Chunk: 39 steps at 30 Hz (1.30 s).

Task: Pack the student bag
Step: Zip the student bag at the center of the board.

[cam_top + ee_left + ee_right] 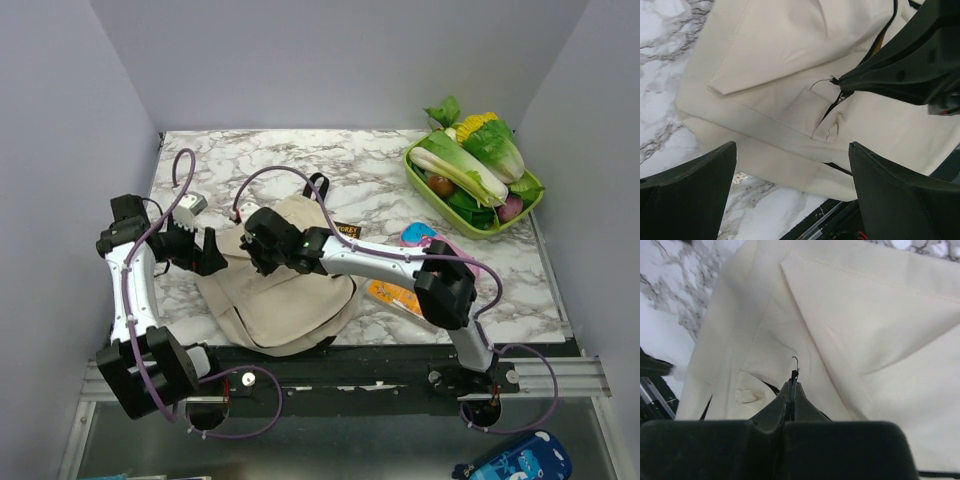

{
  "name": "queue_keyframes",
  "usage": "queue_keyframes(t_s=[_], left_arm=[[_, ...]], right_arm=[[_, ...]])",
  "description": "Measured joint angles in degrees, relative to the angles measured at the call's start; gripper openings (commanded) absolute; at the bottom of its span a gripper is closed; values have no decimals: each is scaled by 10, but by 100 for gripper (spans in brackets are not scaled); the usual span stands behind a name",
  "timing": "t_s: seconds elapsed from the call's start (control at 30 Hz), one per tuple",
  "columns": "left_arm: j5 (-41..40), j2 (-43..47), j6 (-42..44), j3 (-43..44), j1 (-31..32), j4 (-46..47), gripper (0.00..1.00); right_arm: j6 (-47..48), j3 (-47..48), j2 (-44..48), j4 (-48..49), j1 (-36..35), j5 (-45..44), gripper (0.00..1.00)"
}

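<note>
Marbled white desk (380, 160), walled in pale grey, carries everything. Right pincer (791, 386) is pinched fully closed, its 2 fingers meeting on a thin dark zip pull (794, 369) whose wiry end pokes out above the tips. Around that grip lies the student bag (290, 300), flat on the near-middle of the desk. Its cream fabric is creased and slack, and a dark slit of opened zip (832, 107) runs away from the pull. Left pincer (792, 147) hangs over the bag's left edge with its jaws spread wide and nothing between them. Further out, an orange packet (393, 295) lies just beside the bag's right side. A green tray (450, 207) of vegetables sits at the far right corner, well apart from the bag.

Judging by the folds, the bag is light and floppy, so it will likely drag or bunch when the pull is tugged. A hold by the free pincer on the seam near the zip's end would probably steady it. The smooth panels offer little to grip.
</note>
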<state>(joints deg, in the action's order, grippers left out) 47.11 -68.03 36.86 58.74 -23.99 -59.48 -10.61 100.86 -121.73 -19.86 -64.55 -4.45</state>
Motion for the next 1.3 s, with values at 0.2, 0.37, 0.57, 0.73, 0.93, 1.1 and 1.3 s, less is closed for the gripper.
queue_keyframes(t_s=[0.2, 0.37, 0.57, 0.73, 0.93, 1.1, 1.3], left_arm=[[-16, 8, 12, -31, 82, 14, 99], [-25, 8, 16, -52, 130, 31, 99], [-30, -14, 36, -75, 178, 52, 80], [-28, -17, 69, -80, 188, 59, 82], [-21, -18, 106, -82, 195, 68, 82], [-15, -45, 126, -86, 203, 78, 78], [-7, -103, 149, -77, 219, 72, 73]], right_arm=[[-47, -76, 75, 63, 0, -21, 1], [-74, -94, 76, 83, 2, -29, 1], [-100, -109, 76, 96, 12, -39, 1], [-133, -127, 76, 104, 33, -38, 1], [-162, -155, 81, 119, 54, -28, 1], [-170, -156, 82, 129, 54, -21, 1], [-175, -156, 92, 130, 57, -9, 1]])
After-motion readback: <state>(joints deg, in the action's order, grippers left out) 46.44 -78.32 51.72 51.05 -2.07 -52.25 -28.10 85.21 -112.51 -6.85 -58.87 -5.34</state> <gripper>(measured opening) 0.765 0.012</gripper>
